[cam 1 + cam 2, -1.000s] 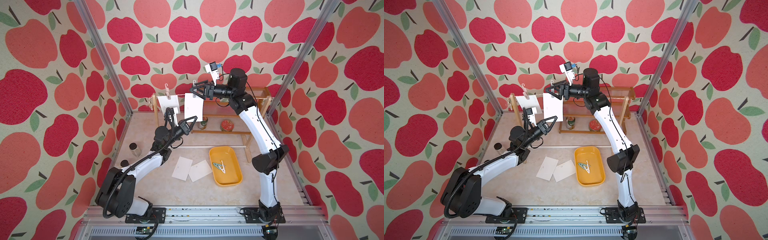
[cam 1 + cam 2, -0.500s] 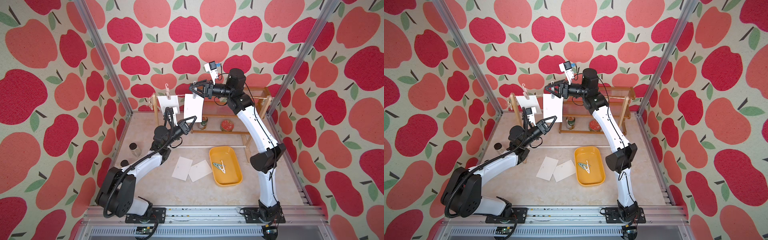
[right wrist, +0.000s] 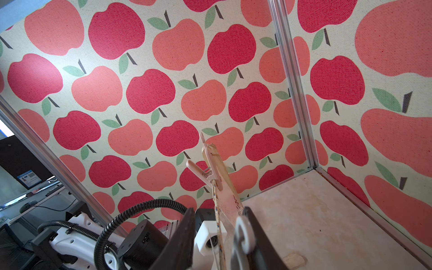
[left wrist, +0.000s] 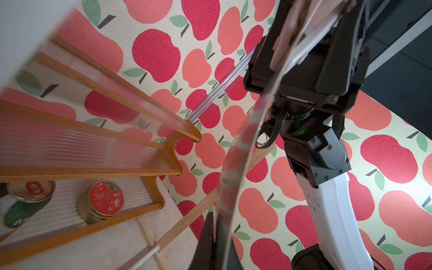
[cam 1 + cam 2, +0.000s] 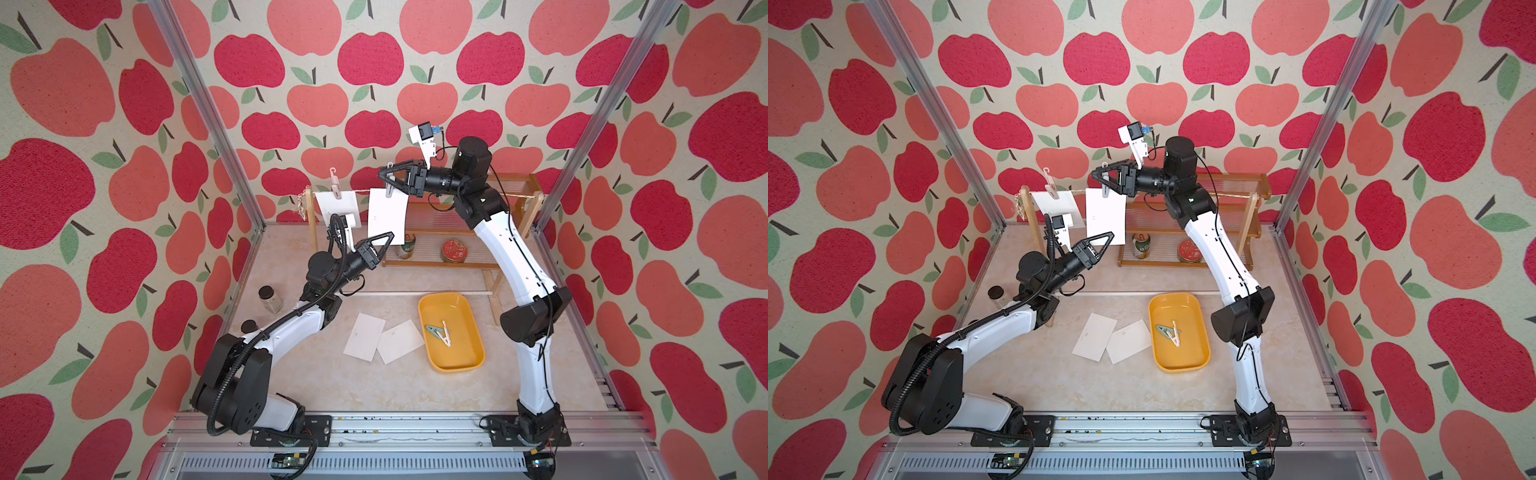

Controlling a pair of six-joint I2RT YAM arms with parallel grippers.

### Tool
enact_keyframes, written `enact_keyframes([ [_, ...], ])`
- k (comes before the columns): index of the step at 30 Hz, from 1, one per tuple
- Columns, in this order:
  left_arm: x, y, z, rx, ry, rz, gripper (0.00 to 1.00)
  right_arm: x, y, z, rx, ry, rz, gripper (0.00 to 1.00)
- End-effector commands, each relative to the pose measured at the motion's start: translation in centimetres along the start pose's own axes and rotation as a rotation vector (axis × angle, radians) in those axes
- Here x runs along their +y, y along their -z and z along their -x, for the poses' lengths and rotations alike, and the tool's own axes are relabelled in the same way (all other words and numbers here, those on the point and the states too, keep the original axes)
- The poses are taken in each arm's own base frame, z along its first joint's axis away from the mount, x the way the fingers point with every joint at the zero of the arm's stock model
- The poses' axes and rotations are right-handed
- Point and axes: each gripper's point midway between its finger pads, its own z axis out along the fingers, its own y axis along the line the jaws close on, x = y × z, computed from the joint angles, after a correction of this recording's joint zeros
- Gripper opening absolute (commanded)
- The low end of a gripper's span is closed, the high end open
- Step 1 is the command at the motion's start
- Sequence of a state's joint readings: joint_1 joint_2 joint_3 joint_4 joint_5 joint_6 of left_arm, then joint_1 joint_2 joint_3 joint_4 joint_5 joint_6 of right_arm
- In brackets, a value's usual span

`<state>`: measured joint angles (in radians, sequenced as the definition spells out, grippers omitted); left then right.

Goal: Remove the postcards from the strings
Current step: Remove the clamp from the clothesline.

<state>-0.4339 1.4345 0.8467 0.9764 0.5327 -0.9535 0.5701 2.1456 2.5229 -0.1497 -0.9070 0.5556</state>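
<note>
Two cards [image 5: 365, 343] lie flat on the table [image 5: 332, 395], well below both my grippers, and two hang from the string [image 5: 1229, 194], so I judge the job half done. The step in hand is freeing the nearer hanging card [image 5: 387, 216]. My left gripper [image 5: 388, 237] is clamped shut on that card's lower corner; in the left wrist view its curved edge rises out of my grip towards the string. My right gripper [image 5: 384, 178] is up at the string, with the pale peg [image 3: 243, 233] that pins this card between its jaws. Those jaws stand narrow, one finger [image 3: 259, 238] against the peg and a gap on the other side, and I cannot tell whether they are squeezing it yet. Beyond my right jaws along the string, the last card [image 5: 328, 208] hangs under a pink peg [image 5: 336, 187]. Next, I think, the right jaws must pinch the peg until its mouth opens and lift it off, while my left holds the card steady without tugging, since a pull could tear the paper. The peg likely belongs in the yellow tray [image 5: 428, 303], where two pegs [image 5: 438, 332] lie
</note>
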Motion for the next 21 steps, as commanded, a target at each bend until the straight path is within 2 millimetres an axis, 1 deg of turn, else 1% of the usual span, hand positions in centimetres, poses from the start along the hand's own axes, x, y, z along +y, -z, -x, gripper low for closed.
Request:
enact_keyframes([
  [1, -1.3, -0.5, 1.3, -0.024, -0.023, -0.051, 0.0, 0.2, -0.2, 0.4, -0.01, 0.007, -0.001, 0.31],
  [4, -1.0, -0.5, 1.2, -0.023, -0.018, -0.043, 0.0, 0.2, -0.2, 0.5, -0.012, 0.007, -0.011, 0.31],
  [7, -0.8, -0.6, 1.1, -0.019, -0.015, -0.039, 0.0, 0.1, -0.1, 0.6, -0.016, 0.007, -0.025, 0.27],
  [12, -0.5, -0.6, 0.8, -0.012, -0.011, -0.037, 0.0, -0.1, 0.0, 0.7, -0.019, 0.01, -0.054, 0.26],
  [14, -0.4, -0.6, 0.7, -0.007, -0.011, -0.034, 0.0, -0.2, 0.1, 0.9, -0.025, 0.016, -0.066, 0.24],
  [21, 0.1, -0.3, -0.7, 0.025, -0.01, -0.018, 0.0, 0.2, 0.6, 1.9, -0.05, 0.045, -0.101, 0.24],
])
